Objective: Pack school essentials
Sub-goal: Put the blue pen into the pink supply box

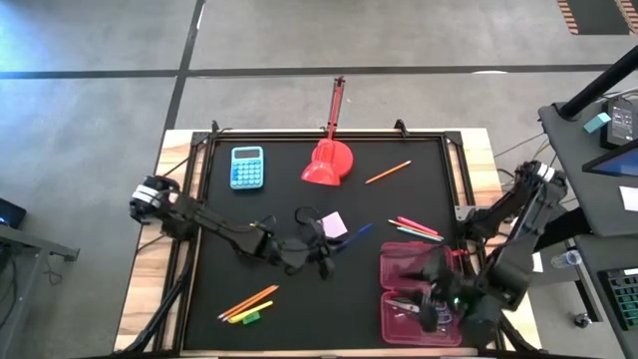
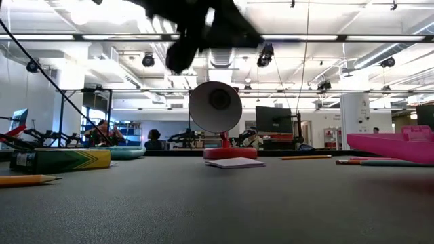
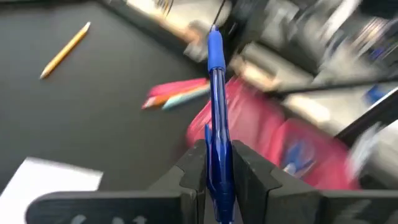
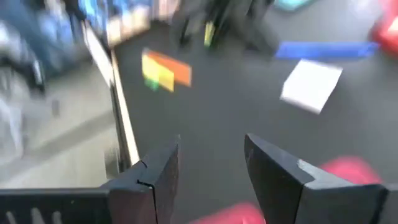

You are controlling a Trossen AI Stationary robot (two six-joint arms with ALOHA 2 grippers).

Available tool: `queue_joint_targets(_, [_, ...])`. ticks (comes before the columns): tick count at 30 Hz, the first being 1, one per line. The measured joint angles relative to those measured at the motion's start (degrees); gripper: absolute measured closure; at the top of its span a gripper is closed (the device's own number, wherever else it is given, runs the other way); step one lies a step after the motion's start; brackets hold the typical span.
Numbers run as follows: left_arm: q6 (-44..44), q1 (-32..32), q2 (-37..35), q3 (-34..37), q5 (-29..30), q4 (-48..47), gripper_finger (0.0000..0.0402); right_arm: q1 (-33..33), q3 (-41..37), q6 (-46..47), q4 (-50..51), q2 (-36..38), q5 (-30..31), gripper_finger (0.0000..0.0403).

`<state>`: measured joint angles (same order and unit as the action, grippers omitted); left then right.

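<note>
My left gripper (image 1: 321, 249) hangs over the mat's middle, shut on a blue pen (image 3: 216, 93), which juts out past a pale pink note pad (image 1: 334, 224) lying flat. My right gripper (image 4: 211, 168) stands open with nothing between its fingers, above a pink pencil case (image 1: 419, 299) at the near right. The case holds blue-handled scissors (image 1: 404, 307). Green and pink pens (image 1: 417, 229) lie beside the case. One orange pencil (image 1: 387, 172) lies farther back. Several pencils and a yellow-green crayon box (image 1: 249, 304) lie at the near left. My left gripper pinches the blue pen's barrel near one end (image 3: 217, 163) between its two fingers (image 3: 252, 174). The fingers come almost level from the table's left and lie along the pen. The rest of the pen sticks straight out ahead of them, lifted clear of the mat.
A light-blue calculator (image 1: 246, 167) lies at the far left of the mat. A red domed lamp (image 1: 329, 160) on a red stick stands at the far middle. The mat's raised frame (image 1: 454, 179) runs around it. Bare mat lies between the note pad and the pencils.
</note>
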<state>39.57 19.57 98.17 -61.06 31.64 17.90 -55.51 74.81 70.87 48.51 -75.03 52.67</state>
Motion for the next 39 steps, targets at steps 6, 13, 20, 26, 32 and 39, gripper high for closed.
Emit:
queue_joint_targets(6, [-8.3,0.0,-4.1,0.0,0.3,14.2,0.0362,0.6,3.5,-1.9,-2.6,2.1,16.5,0.0234])
queue_joint_targets(13, [-12.0,-0.1,-8.0,0.0,0.2,23.9,0.0361,3.9,10.8,-4.6,-3.1,2.2,17.6,0.0222])
queue_joint_targets(20, [-5.5,-0.1,-8.9,0.0,-0.1,27.3,0.0360,9.1,17.7,-11.4,-4.5,2.3,12.0,0.0163])
queue_joint_targets(26, [-5.7,-0.4,-9.0,0.0,-0.2,31.0,0.0360,16.5,19.5,-14.8,-5.0,2.2,5.3,0.0129])
queue_joint_targets(32, [-6.0,-0.9,-9.0,0.0,-0.2,31.9,0.0360,23.6,19.3,-21.7,-9.8,1.9,-3.1,0.0128])
queue_joint_targets(39, [-8.7,-1.1,-9.0,0.0,-0.2,33.7,0.0360,28.1,19.2,-24.5,-10.5,1.2,-4.1,0.0143])
